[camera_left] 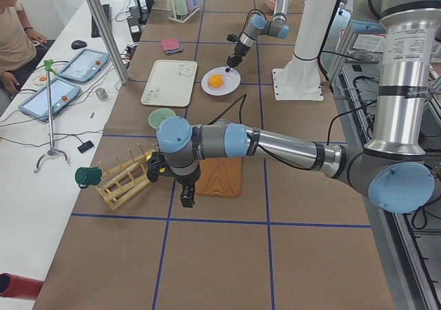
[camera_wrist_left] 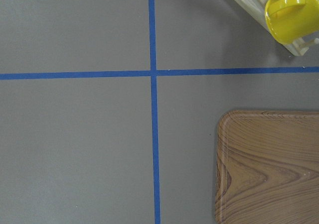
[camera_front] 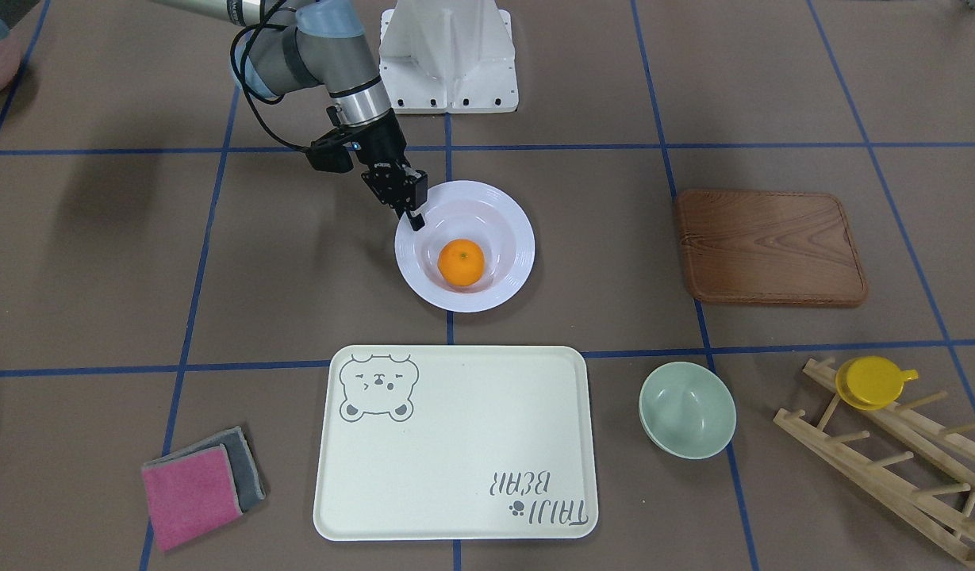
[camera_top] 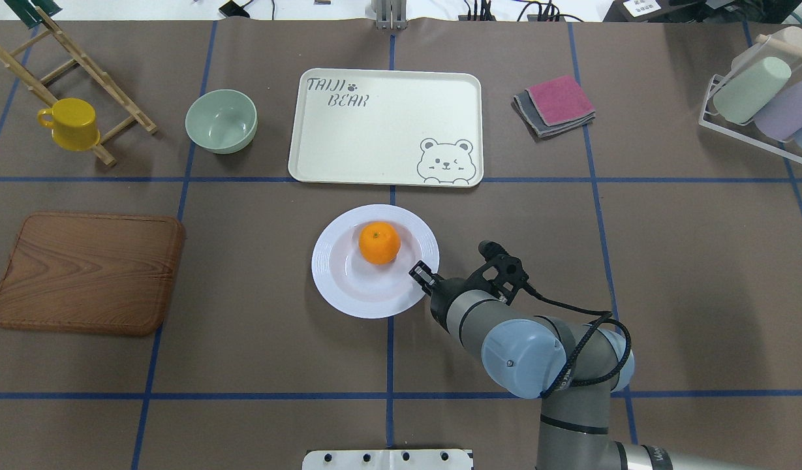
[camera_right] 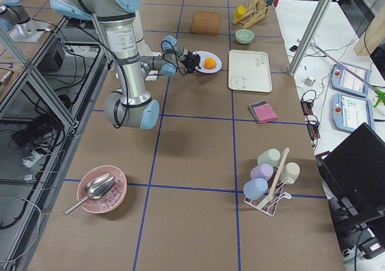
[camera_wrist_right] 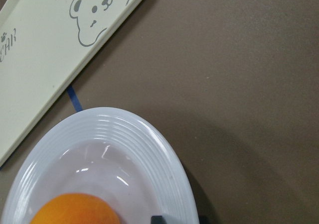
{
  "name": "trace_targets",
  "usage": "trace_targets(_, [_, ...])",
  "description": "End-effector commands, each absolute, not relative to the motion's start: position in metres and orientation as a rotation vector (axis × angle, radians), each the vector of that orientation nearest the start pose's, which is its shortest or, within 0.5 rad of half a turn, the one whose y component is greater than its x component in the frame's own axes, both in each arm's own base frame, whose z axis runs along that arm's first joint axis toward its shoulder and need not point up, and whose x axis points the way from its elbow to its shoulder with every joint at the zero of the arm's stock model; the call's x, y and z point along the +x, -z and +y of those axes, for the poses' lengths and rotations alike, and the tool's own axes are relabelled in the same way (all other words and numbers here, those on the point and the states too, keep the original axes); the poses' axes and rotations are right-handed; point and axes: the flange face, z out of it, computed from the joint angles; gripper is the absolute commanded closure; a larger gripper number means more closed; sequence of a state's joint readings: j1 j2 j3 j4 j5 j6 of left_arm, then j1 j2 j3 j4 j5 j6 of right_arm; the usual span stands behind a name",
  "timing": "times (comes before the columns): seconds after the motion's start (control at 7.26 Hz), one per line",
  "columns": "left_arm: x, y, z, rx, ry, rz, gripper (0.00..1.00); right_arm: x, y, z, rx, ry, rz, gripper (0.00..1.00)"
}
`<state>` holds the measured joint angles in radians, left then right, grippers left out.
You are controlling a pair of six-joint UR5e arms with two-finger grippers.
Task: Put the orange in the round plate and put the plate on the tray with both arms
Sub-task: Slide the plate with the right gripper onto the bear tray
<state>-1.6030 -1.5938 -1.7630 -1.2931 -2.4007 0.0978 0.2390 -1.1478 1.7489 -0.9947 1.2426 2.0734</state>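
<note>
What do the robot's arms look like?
The right arm and left arm are silver-grey tubes joined by fat round joints with light-blue caps. The right claw and left claw are small and black. A black cable loops around the right wrist.

Bright even light, soft shadows, round plate (camera_wrist_right: 149, 149) glinting

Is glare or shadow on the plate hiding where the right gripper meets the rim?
Front-facing view: even light, rim of the round plate sharp, the right gripper plain at it. Right wrist view: only small highlights in the well; the shadow falls on the table beside the rim.
</note>
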Motion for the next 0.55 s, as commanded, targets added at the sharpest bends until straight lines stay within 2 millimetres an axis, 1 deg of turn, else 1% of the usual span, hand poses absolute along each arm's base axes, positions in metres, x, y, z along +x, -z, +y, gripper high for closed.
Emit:
trace_targets(0.0, [-0.076,-0.576,-0.486,-0.003,-0.036,0.832,0.00,-0.547,-0.269,-0.312,0.191,-0.888,-1.355,1.00])
trace_targets(0.14, [-0.076,-0.575,-0.486,-0.001,-0.036,0.831,0.00,-0.538,-0.277,-0.308,0.215,-0.917,-1.439,1.00])
trace_targets(0.41, [-0.076,-0.575,-0.486,-0.001,-0.036,0.831,0.00,-0.524,-0.261,-0.312,0.222,-0.956,-1.560,1.00])
